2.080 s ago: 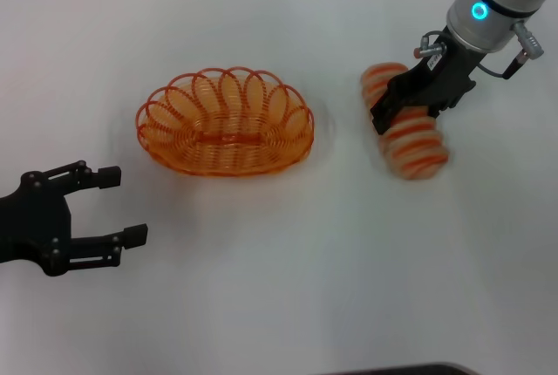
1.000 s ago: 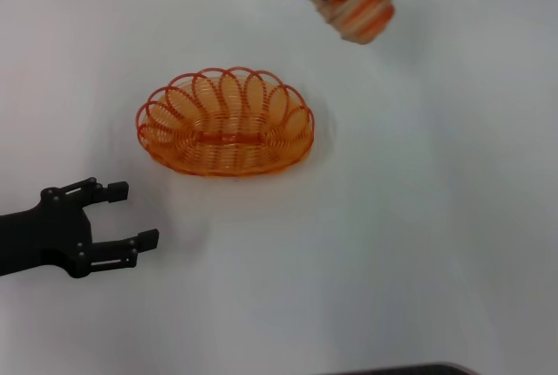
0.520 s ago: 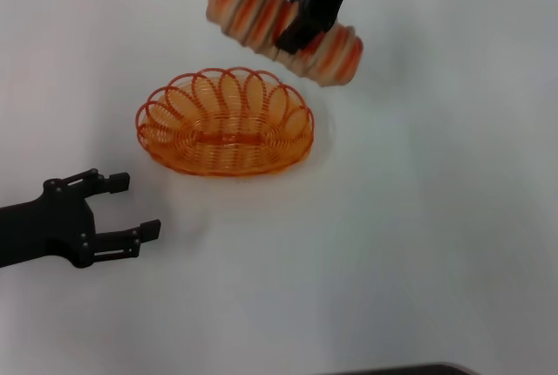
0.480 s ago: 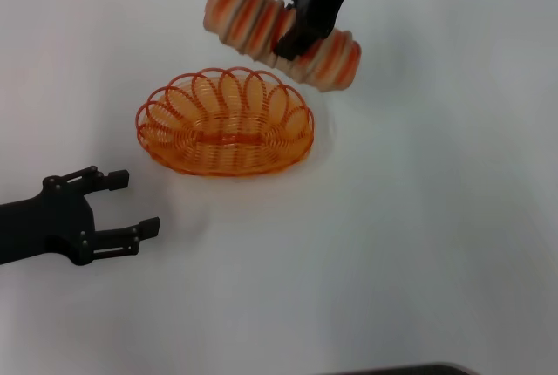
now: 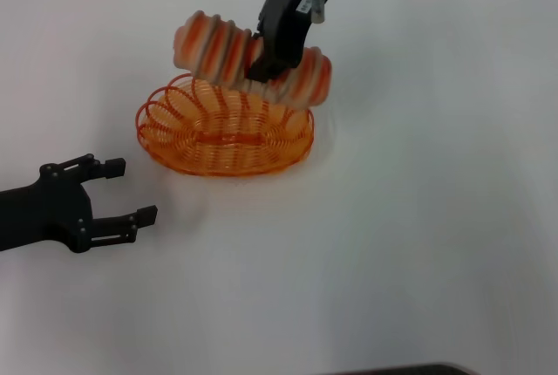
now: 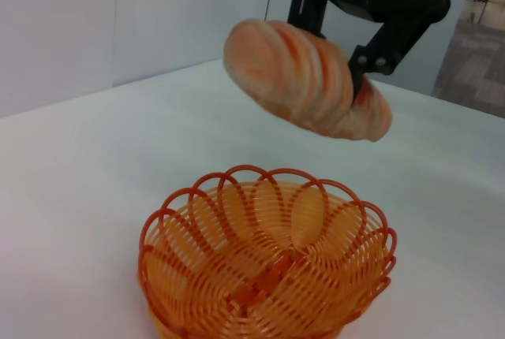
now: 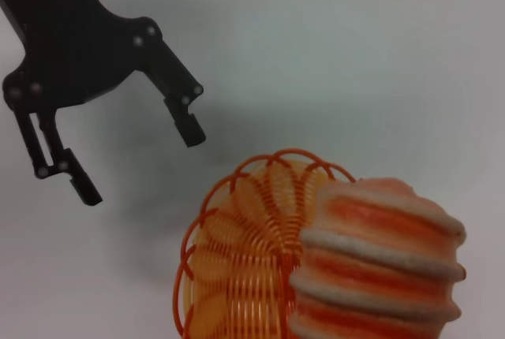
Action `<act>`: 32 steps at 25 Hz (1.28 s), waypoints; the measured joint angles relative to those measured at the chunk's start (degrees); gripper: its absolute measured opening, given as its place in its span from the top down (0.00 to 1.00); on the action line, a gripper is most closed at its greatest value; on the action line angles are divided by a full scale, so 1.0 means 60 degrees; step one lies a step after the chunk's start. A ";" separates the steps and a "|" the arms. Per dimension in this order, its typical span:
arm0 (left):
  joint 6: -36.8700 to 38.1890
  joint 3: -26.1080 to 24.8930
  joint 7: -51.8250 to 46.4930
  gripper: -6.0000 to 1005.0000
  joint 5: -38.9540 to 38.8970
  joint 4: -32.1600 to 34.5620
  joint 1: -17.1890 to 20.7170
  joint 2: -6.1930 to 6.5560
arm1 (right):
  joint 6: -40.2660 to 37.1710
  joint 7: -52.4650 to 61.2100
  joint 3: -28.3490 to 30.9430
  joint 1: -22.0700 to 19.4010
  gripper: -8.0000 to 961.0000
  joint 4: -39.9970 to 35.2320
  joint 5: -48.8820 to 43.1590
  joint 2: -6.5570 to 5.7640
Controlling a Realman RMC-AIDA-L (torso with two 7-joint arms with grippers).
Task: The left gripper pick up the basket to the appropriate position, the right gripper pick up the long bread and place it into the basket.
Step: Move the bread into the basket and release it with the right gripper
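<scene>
The orange wire basket [image 5: 225, 127] stands on the white table; it also shows in the left wrist view [image 6: 268, 264] and the right wrist view [image 7: 245, 252]. My right gripper [image 5: 266, 58] is shut on the long bread [image 5: 218, 44] and holds it in the air just above the basket. The bread also shows in the left wrist view [image 6: 304, 79] and the right wrist view [image 7: 379, 260]. My left gripper [image 5: 131, 190] is open and empty, low over the table to the left of the basket and apart from it; it also shows in the right wrist view [image 7: 138, 162].
The white table [image 5: 392, 218] stretches around the basket. A dark edge [image 5: 392, 369] shows at the front of the head view.
My right gripper has carried the bread left and up, from the table to the right of the basket to just over it. The left gripper has hardly moved. The basket has not moved.
</scene>
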 joint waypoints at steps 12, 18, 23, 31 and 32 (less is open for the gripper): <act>-0.0008 -0.0039 0.0000 0.13 -0.0029 0.0087 -0.0069 0.0002 | 0.0548 -0.0032 -0.0494 0.0258 0.68 0.0672 0.0273 0.0026; -0.0010 -0.0035 0.0000 0.13 -0.0038 0.0086 -0.0130 0.0010 | 0.0592 -0.0034 -0.0645 0.0265 0.71 0.0683 0.0675 0.0034; -0.0017 -0.0034 0.0000 0.13 -0.0043 0.0086 -0.0146 0.0039 | 0.0590 0.0026 -0.0650 0.0278 0.63 0.0693 0.0736 0.0034; -0.0085 -0.0029 0.0000 0.13 -0.0044 0.0085 -0.0166 0.0054 | 0.0663 0.0043 -0.0664 0.0278 0.28 0.0789 0.0773 0.0034; -0.0093 -0.0026 0.0000 0.13 -0.0044 0.0086 -0.0169 0.0058 | 0.0677 0.0048 -0.0663 0.0273 0.27 0.0809 0.0774 0.0034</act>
